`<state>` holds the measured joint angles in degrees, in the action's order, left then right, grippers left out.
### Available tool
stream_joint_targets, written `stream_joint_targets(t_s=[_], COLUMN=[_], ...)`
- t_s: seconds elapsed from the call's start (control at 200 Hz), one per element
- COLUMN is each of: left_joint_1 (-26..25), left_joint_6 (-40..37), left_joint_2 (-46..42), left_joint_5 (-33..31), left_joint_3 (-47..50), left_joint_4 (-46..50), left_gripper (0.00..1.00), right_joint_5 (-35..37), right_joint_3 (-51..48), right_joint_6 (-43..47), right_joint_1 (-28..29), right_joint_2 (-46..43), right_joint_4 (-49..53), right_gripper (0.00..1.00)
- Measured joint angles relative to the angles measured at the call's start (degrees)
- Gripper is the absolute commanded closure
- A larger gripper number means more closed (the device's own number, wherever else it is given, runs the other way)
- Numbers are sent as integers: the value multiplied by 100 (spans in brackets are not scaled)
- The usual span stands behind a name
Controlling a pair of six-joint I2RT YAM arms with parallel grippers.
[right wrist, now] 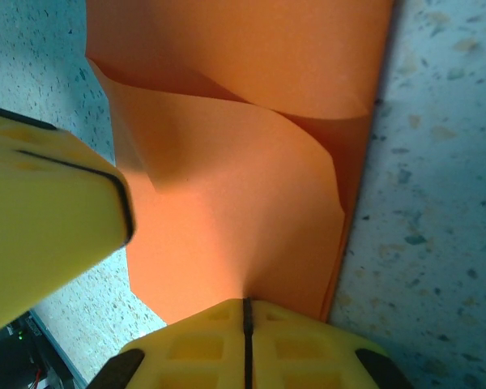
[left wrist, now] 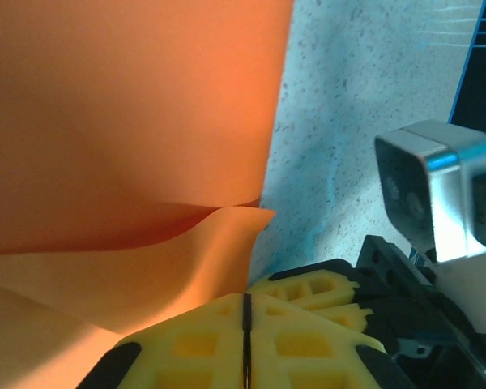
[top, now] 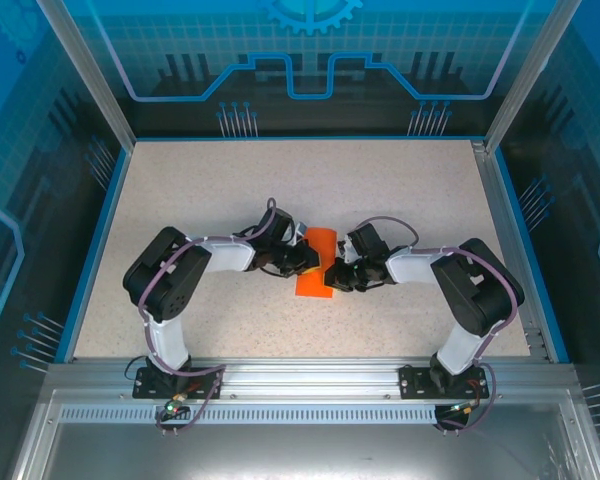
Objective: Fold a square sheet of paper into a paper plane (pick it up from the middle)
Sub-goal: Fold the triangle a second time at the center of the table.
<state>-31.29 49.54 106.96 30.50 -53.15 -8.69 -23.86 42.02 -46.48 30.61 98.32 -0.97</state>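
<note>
— Orange paper [top: 317, 262] lies mid-desk [top: 380, 190] from overhead, between the left end effector [top: 302, 258] and the right end effector [top: 333, 276]?
— Yes, but only the right one touches it.
— Left wrist?
— Fingers [left wrist: 194, 344] pressed together, holding nothing, above the paper's edge.
— Right wrist?
— Fingers [right wrist: 292, 348] clamp the curled paper, just above the desk.

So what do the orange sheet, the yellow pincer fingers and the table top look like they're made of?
Orange sheet: thin matte paper; it curls in soft curves with sharp thin edges. Yellow fingers: probably moulded or printed plastic, matte, with recessed pockets. Table top: hard pale speckled surface, laminate or stone-look; I can't tell which.
</note>
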Motion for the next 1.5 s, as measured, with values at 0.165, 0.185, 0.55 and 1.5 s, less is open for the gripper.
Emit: stream_joint_targets(t_s=[0.165,0.185,0.55,1.5], left_joint_1=[-79,-96,-195,199], left_joint_6=[61,76,157,-155], left_joint_2=[2,4,197,208], left_joint_5=[0,0,-92,-264], left_joint_3=[125,129,205,190], left_joint_4=[-70,-70,-223,-188], left_gripper=[100,100,100,100], right_joint_5=[0,0,4,243], right_joint_3=[0,0,4,234], right_joint_6=[0,2,2,433], right_joint_1=[0,0,0,15], right_joint_2=[0,0,0,-4], right_joint_4=[0,0,20,505], right_gripper=[92,92,92,93])
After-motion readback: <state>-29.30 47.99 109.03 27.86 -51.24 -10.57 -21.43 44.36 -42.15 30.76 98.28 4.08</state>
